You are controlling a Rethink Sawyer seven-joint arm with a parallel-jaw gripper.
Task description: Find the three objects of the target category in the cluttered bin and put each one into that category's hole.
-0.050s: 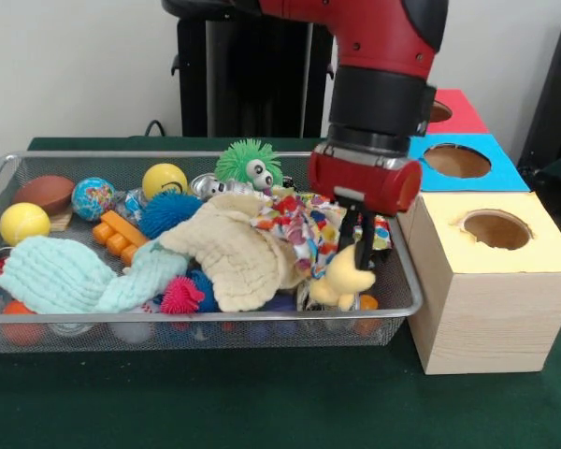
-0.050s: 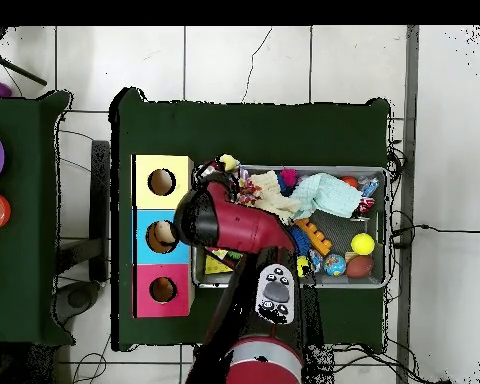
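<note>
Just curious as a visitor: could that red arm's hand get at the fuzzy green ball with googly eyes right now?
Probably not yet: the hand is shut on a yellow soft toy. The fuzzy green ball itself lies uncovered on top.

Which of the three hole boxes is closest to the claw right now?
The yellow-topped box, right beside the claw; the blue and red boxes stand behind it.

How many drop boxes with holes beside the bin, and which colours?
3, in a row beside the bin: the yellow-topped box nearest the camera, the blue box behind it, the red box farthest, partly hidden by the arm. Overhead view confirms three, none hidden.
</note>
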